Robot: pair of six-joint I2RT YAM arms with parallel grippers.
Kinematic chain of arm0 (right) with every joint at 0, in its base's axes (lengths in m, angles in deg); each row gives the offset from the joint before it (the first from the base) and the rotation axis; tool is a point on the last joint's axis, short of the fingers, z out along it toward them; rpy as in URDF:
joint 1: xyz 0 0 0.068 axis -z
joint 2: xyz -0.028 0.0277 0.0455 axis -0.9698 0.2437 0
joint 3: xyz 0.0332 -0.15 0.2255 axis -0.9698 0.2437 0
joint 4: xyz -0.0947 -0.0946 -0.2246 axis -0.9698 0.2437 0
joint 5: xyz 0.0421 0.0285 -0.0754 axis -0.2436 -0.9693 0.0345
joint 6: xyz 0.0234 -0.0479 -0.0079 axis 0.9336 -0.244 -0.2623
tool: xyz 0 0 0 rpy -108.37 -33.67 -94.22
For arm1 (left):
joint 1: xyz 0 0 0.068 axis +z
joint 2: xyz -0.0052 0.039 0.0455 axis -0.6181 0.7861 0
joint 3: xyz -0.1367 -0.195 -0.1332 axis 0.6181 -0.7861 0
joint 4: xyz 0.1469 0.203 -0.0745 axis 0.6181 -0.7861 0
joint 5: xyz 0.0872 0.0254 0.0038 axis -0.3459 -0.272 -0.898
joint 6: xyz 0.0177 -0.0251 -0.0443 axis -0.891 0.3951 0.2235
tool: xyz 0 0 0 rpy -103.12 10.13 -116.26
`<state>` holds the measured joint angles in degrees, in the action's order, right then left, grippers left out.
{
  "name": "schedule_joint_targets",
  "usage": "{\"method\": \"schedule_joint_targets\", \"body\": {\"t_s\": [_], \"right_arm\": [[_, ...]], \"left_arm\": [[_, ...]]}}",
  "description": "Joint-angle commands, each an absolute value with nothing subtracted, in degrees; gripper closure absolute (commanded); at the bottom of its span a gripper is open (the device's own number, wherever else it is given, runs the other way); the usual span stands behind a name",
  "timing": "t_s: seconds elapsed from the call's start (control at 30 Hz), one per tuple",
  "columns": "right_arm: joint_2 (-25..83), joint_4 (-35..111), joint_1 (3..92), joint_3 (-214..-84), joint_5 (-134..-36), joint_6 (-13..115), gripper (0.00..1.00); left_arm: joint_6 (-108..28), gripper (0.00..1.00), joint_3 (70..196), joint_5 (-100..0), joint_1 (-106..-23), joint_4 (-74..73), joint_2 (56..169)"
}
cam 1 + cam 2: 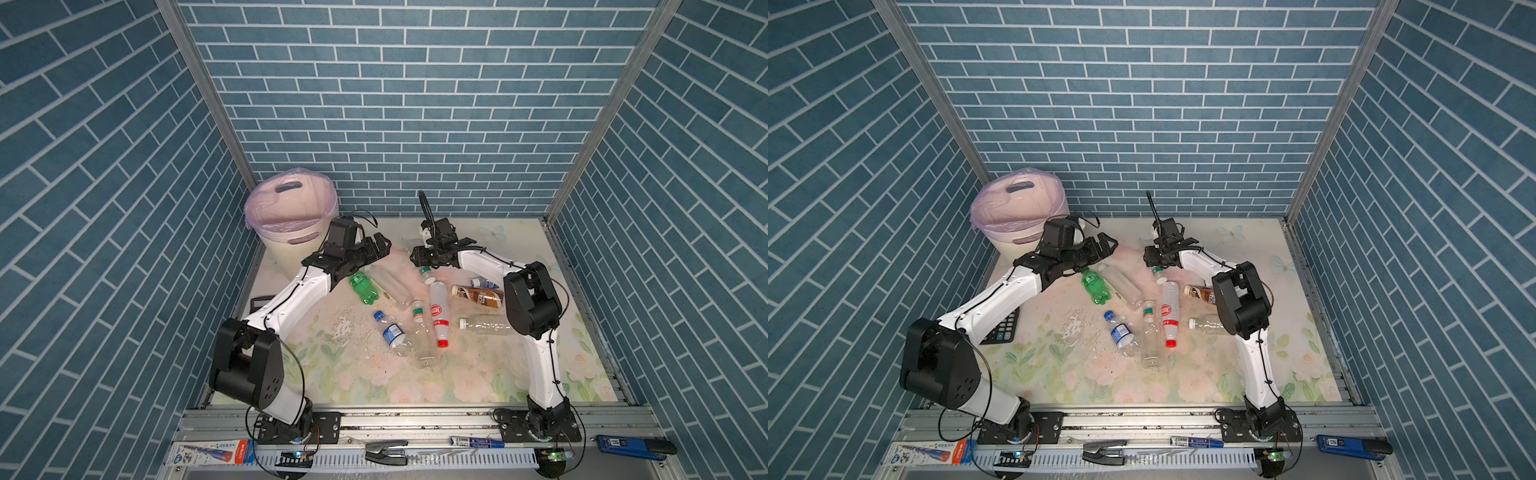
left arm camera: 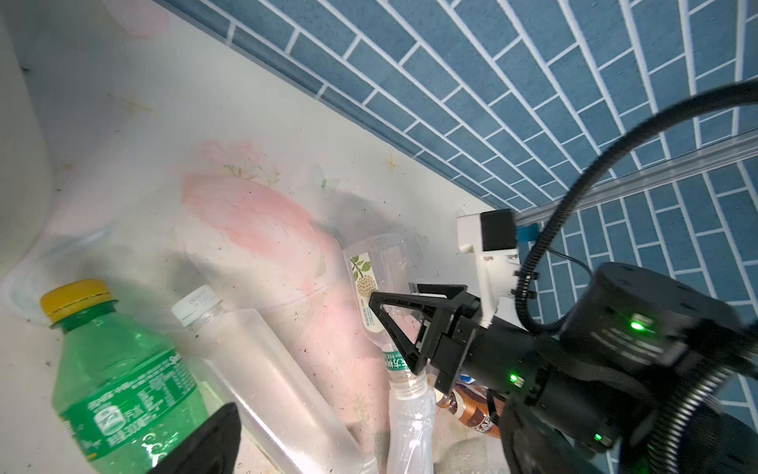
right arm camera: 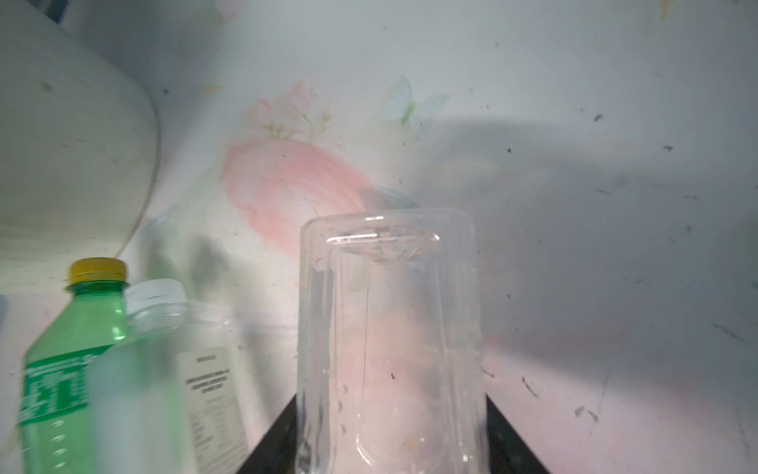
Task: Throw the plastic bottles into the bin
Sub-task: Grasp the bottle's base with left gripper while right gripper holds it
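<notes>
My right fingers [image 3: 279, 449] clamp a clear plastic bottle [image 3: 389, 328], its neck cut off in the wrist view; my left fingers [image 2: 205, 447] stand open, two blurred tips showing.

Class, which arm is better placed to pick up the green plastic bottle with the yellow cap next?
Left: the left end effector, open, hovers close by the green plastic bottle; the right end effector is shut on a clear plastic bottle.

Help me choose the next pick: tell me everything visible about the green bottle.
The green bottle is translucent green plastic with a yellow cap and a green label printed white. It lies on its side on the floral table, cap toward the bin, beside a clear white-capped bottle. Nothing grips it.
</notes>
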<state>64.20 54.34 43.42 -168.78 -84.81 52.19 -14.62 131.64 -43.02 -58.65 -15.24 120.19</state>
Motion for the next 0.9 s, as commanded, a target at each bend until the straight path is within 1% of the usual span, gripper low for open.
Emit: {"method": "schedule_joint_targets", "body": {"t_s": [0.0, 0.23, 0.47, 0.8, 0.87], "right_arm": [[58.1, 53.9, 43.3, -166.6, -87.3, 52.1, 0.46], [53.2, 52.8, 43.3, -164.0, -90.5, 52.1, 0.47], [49.5, 46.7, 43.2, -159.5, -95.9, 52.3, 0.48], [47.3, 44.5, 43.1, -158.3, -99.1, 52.4, 0.48], [47.2, 44.3, 43.1, -158.5, -99.5, 52.6, 0.48]], "left_arm": [[-12.9, 0.01, 135.0, -40.8, -59.2, -14.1, 123.0], [-10.5, 0.01, 141.5, -39.4, -59.4, -13.3, 128.3], [-8.1, 0.01, 147.2, -39.2, -61.0, -13.2, 133.3], [-6.1, 0.01, 148.0, -39.0, -61.8, -11.9, 136.1], [-5.9, 0.02, 147.7, -38.9, -61.8, -11.5, 136.2]]}}
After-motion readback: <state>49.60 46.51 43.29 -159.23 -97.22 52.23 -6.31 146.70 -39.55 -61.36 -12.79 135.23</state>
